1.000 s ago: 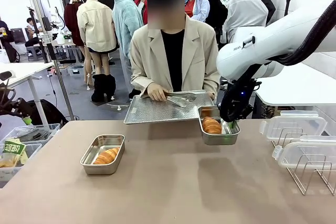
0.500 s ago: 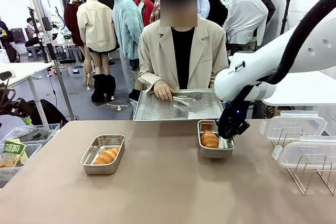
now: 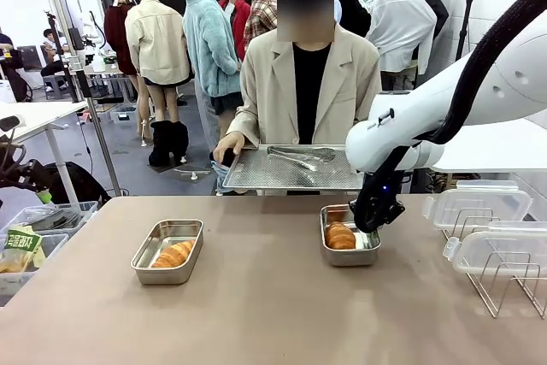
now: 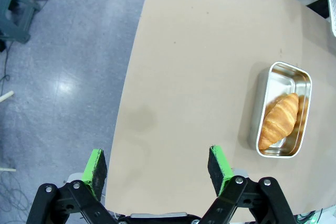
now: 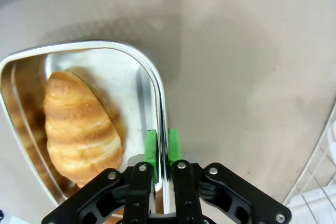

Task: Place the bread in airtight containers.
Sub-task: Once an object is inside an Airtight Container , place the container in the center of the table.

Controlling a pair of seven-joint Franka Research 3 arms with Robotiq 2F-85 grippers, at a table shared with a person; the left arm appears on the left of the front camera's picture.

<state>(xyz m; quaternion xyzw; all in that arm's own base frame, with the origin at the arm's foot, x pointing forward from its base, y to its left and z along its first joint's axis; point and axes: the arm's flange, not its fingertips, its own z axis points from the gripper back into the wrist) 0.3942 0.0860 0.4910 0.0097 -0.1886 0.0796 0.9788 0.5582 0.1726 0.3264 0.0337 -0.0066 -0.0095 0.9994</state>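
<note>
Left gripper (image 4: 156, 157) spread wide and empty, right gripper (image 5: 162, 141) pinching a box wall
Left gripper hangs over the table (image 4: 184, 51), touching nothing; left roll (image 3: 173, 254) lies in the left container (image 3: 165, 278), long axis diagonal, near-left to far-right; right roll (image 3: 340, 236) lies in the right container (image 3: 349, 260), lengthwise along it; right gripper's pads clamp that container's side wall, beside the roll

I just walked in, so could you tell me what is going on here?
The right tool pinches the wall of the right box, which sits on the table with a roll inside. The left tool hangs open near the left box, which holds the other roll. Both lids rest on the rack. A person holds a tray with tongs.
</note>
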